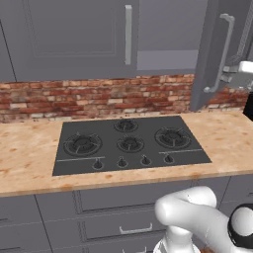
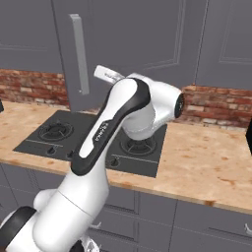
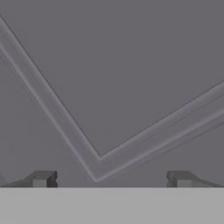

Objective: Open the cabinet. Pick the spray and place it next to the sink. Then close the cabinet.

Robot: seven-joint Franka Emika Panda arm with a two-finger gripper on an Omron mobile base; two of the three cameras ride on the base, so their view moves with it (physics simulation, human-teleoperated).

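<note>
I'm seeing the cabinet (image 1: 74, 34) with its right door (image 1: 212, 54) swinging open beside my wide, empty pincer (image 3: 112, 179), which is facing a door panel. The spray is possibly hiding inside; picking, placing and closing are all waiting.

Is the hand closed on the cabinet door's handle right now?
No. In the hand view the hand is open, its fingertips wide apart, facing a bare panelled cabinet door.
</note>
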